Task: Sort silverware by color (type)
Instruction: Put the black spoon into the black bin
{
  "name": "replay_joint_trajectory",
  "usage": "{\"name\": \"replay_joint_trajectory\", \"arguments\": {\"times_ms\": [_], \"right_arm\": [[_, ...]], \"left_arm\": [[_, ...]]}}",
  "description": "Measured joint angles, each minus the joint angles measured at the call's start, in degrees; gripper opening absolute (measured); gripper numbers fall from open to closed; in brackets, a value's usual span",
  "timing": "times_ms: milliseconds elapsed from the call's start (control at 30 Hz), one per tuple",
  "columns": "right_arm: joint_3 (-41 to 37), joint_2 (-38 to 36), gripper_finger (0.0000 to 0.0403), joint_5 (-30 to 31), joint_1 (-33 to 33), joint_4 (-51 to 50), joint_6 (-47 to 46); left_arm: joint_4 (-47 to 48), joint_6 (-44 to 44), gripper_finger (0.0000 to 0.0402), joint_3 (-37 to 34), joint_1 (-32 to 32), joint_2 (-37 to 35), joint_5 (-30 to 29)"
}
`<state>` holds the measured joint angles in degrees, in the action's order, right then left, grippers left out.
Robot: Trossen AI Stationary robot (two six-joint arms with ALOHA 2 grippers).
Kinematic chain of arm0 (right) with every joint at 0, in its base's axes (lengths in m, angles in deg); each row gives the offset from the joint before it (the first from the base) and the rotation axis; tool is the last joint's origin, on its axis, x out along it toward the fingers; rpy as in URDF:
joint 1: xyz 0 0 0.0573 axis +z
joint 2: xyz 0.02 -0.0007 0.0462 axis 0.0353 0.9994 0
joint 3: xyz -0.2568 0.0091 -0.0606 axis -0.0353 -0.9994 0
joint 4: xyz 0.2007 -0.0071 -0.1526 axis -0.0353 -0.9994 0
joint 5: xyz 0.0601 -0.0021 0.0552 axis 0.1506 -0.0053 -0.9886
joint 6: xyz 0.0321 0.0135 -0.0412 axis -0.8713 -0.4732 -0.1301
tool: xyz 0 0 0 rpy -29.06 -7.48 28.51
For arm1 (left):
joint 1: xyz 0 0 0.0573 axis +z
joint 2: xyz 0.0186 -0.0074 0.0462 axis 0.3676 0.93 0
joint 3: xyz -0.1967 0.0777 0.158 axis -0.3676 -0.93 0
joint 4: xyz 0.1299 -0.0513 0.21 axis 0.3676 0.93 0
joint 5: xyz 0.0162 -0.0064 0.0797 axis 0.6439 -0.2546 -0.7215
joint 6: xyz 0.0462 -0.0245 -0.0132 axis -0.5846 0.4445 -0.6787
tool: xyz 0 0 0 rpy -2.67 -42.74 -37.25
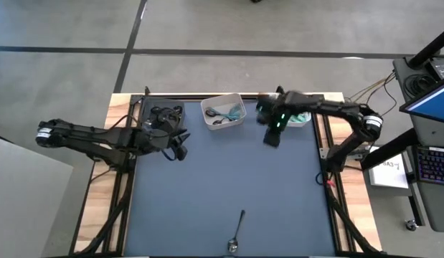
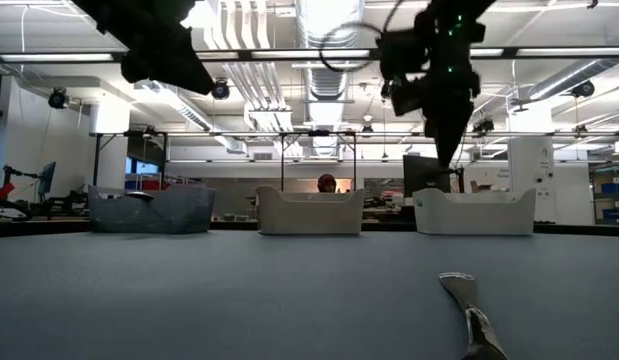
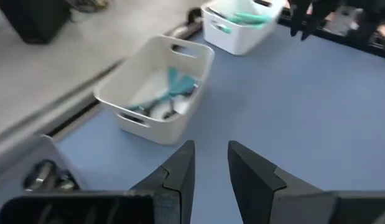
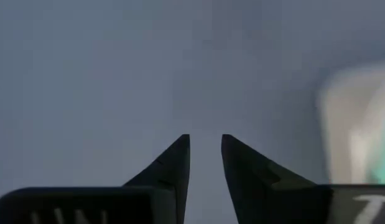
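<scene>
- One utensil (image 1: 237, 231) left loose on the blue table (image 1: 207, 193): a dark-handled piece with a shiny head, lying at the near edge, well apart from both arms and all bins.
- Three bins along the far edge: dark grey bin (image 2: 151, 210) under the left arm; middle white bin (image 1: 223, 112) holding teal-handled pieces with some dark ones; right white bin (image 3: 241, 25) holding teal-handled pieces.
- Right gripper (image 1: 272, 136): raised above the table just in front of the right white bin, fingers a narrow gap apart, nothing between them.
- Left gripper (image 1: 180, 148): waiting beside the dark grey bin, fingers a narrow gap apart, empty.
- Step in hand, as judged: fetch the last loose piece.
- Handling notes: widen the fingers before descent; come down across the slim handle rather than the head; expect a thin, flat piece to slide on the mat.
- Destination: judged the dark grey bin, though its contents barely show.
</scene>
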<state>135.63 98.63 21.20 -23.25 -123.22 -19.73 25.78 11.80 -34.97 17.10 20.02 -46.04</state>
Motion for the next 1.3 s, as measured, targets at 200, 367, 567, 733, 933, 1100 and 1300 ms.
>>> {"name": "replay_joint_trajectory", "arguments": {"times_ms": [200, 367, 567, 733, 933, 1100, 1300], "right_arm": [[-0.8, 1.7, 0.0075, -0.3, 17.6, 7.8, 3.3], [-0.8, 3.0, 0.0070, -0.3, 29.4, 19.5, 3.4], [-0.8, 6.6, 0.0070, -0.4, 39.8, 29.2, 11.3], [-0.7, 11.0, 0.0070, -0.2, 44.1, 30.0, 11.2], [-0.5, 15.9, 0.0060, -2.2, 48.3, 34.0, 9.8], [2.5, 19.9, 0.0051, -0.7, 52.0, 40.4, 10.7], [7.9, 26.2, 0.0048, 1.9, 54.5, 40.4, 13.6]], "left_arm": [[1.9, 0.7, 0.0079, -0.4, 0.0, -0.5, 6.5], [1.9, -2.0, 0.0079, -0.6, 0.0, -0.3, 12.0], [1.4, 0.0, 0.0079, -0.2, -1.2, 0.0, 20.0], [1.1, 4.2, 0.0079, 0.2, -5.6, -0.3, 19.1], [1.0, 14.4, 0.0079, 2.8, -10.7, -0.1, 14.5], [0.9, 14.8, 0.0079, 5.9, -15.1, 0.6, 14.3], [0.7, 16.8, 0.0079, 9.9, -20.3, 2.1, 11.5]]}}
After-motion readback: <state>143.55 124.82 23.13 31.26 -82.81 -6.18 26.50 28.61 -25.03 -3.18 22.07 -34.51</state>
